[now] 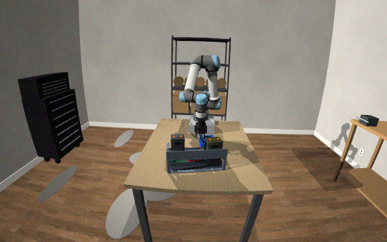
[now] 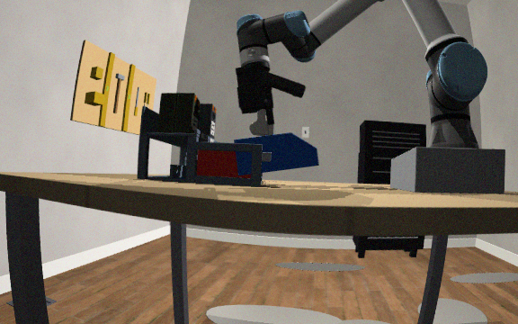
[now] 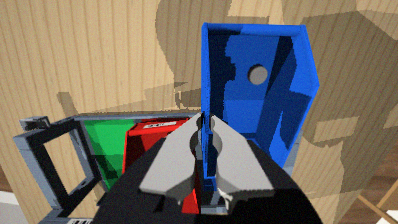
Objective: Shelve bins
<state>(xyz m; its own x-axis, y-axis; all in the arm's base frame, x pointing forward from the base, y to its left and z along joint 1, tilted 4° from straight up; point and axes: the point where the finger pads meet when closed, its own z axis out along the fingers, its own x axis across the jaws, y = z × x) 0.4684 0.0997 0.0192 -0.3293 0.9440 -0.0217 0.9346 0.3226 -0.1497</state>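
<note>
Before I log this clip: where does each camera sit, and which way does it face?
Top: high in front, facing the table, shelf and whole arm.
Exterior: low at table height, side-on; shows arm, end effector and blue bin held tilted off the table.
Wrist: on the end effector, looking down; fingers pinch the bin's wall.
All three share the blue bin and shelf.
</note>
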